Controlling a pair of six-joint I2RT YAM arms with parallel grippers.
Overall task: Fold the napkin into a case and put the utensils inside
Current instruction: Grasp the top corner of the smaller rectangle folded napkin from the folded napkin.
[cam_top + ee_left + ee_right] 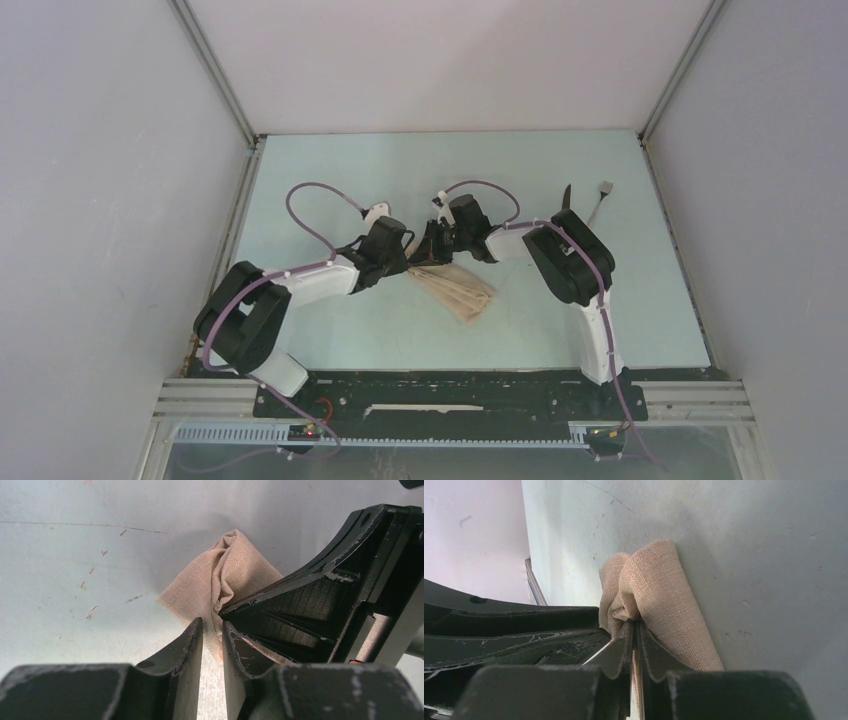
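Right fingers (616, 652) pinch the bunched napkin (659, 580); parted left fingers (187, 650) straddle it.

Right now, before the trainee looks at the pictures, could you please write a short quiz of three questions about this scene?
1. True or false: the knife and the fork lie apart from the napkin.
2. The right fingers are: A wide open; B shut on the napkin; C holding the fork.
3. Fill in: in the top view, the knife lies to the ___ of the fork.
Key: 1 true; 2 B; 3 left.
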